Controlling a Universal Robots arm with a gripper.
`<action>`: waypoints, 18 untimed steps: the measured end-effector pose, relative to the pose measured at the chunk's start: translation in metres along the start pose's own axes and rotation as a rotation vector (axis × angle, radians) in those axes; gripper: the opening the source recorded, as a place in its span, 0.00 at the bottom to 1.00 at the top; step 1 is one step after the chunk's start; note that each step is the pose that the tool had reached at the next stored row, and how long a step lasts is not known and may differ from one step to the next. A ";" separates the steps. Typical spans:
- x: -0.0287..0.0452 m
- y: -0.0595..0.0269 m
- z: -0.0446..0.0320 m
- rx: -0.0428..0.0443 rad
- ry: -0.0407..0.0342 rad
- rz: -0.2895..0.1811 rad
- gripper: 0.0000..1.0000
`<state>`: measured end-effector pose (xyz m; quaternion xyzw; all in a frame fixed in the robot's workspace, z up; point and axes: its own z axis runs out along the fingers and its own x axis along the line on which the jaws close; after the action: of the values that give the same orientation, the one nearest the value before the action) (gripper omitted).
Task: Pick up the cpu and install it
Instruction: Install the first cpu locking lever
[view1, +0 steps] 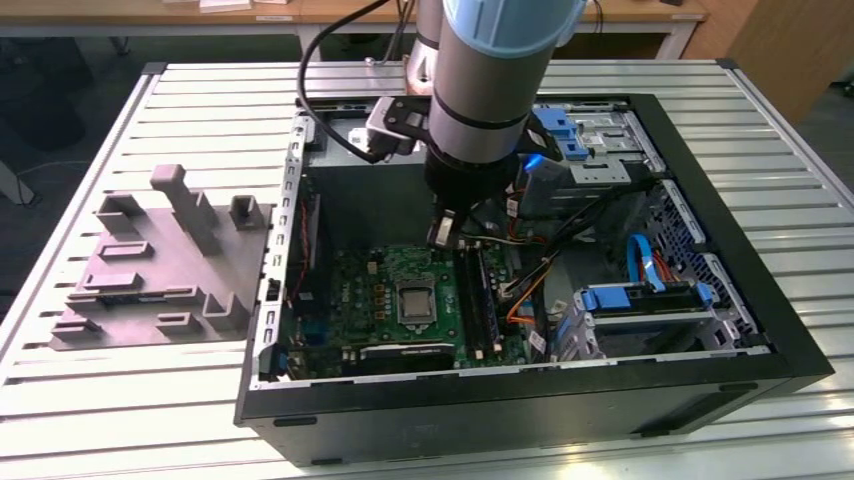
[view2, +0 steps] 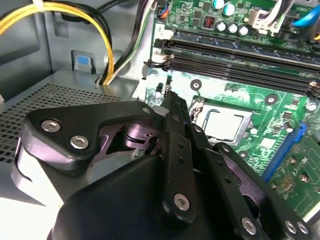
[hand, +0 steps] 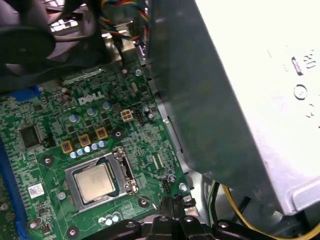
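One cpu (hand: 95, 181) lay seated in the metal-framed socket (hand: 74, 195) of the green motherboard (hand: 45, 120). Just beside that socket hovered the hand (view2: 167, 95), fingers pressed together, holding nothing, inside the computer case (view1: 747, 300).

The arm (view1: 481, 90) is grey metal with a pale blue joint cap. A black cable (view1: 310, 70) loops beside it. The gripper (view2: 172, 107) is matt black with silver screws (view2: 80, 142).
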<state>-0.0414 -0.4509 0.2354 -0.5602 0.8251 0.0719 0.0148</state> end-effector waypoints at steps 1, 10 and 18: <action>0.0016 -0.0002 -0.0002 -0.0002 0.0004 -0.002 0.11; 0.0111 -0.0031 -0.0016 -0.0008 0.0015 -0.009 0.11; 0.0118 -0.0034 -0.0017 -0.0009 0.0015 -0.009 0.11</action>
<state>-0.0425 -0.4633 0.2354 -0.5640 0.8225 0.0718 0.0143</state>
